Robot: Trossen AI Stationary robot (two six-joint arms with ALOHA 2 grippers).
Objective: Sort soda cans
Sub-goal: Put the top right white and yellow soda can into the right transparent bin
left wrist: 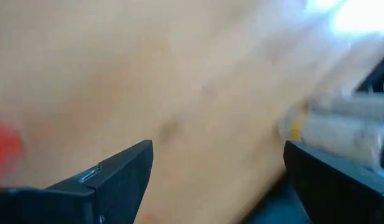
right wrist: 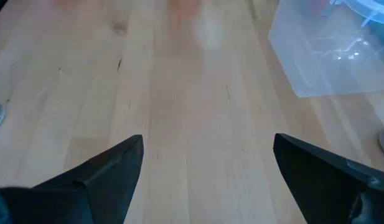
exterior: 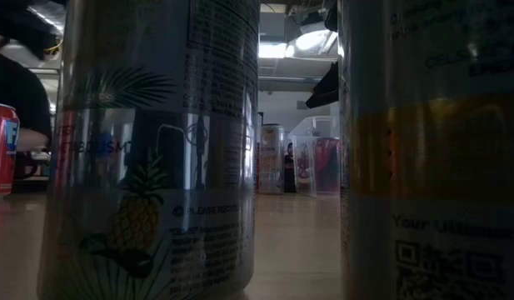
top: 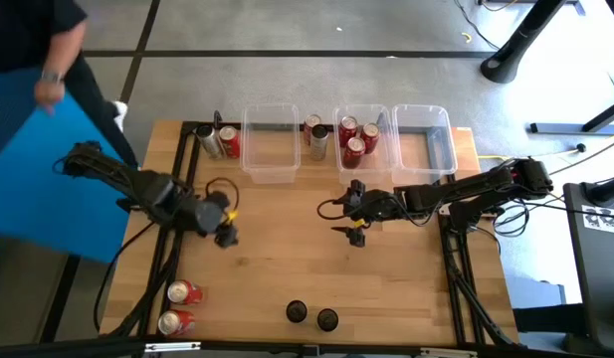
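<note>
Both claws, left gripper (top: 225,227) and right gripper (top: 352,211), gape empty; middle clear plastic bin (top: 382,159) holds three red cylindrical cans (top: 354,149)

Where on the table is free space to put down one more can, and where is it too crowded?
Free: the bare wood between the left gripper and right gripper, both open, and the strip down to the two black-topped cans. Crowded: the far edge with the three clear bins and red cans.

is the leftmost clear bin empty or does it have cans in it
Empty. In the high view the leftmost bin shows no cans, while the middle bin holds three red cans.
</note>
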